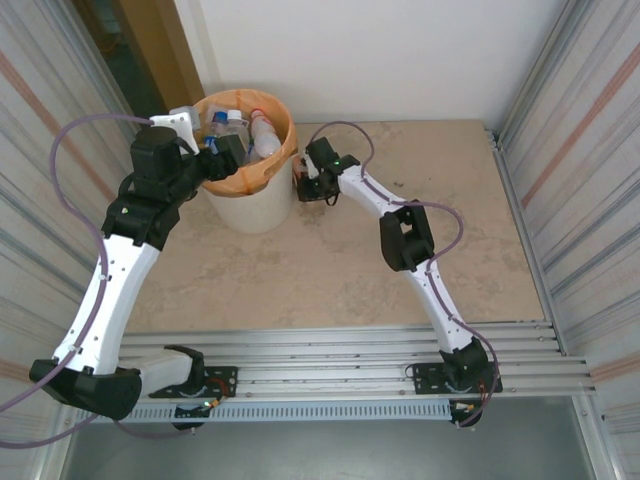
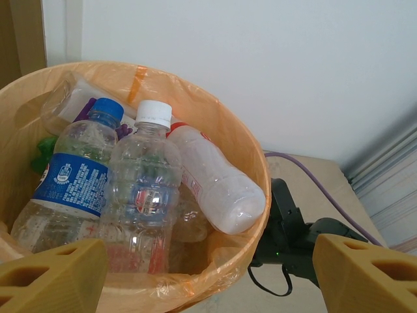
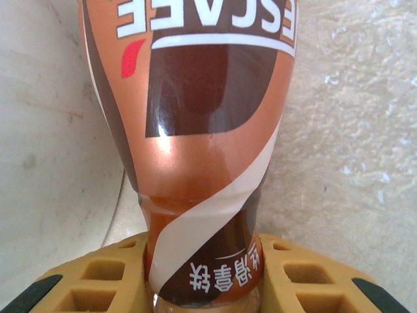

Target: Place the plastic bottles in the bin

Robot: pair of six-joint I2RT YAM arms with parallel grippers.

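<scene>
Right tool (image 3: 203, 277) clenched on neck of one copper-brown bottle (image 3: 202, 117), long axis along tool, base pointing away, just beside bin (image 1: 250, 205) (four-plus bottles (image 2: 146, 189) inside). Left tool (image 1: 228, 152) released over rim.

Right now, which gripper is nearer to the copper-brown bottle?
Right. The right gripper is clamped on the neck of the copper-brown bottle, just beside the bin. The left gripper hovers open over the bin's rim, apart from that bottle.

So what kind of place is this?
Probably a robot test cell in a lab: two robot arms bolted to a metal rail, a table walled by ribbed metal panels, and a bin of plastic bottles.
</scene>
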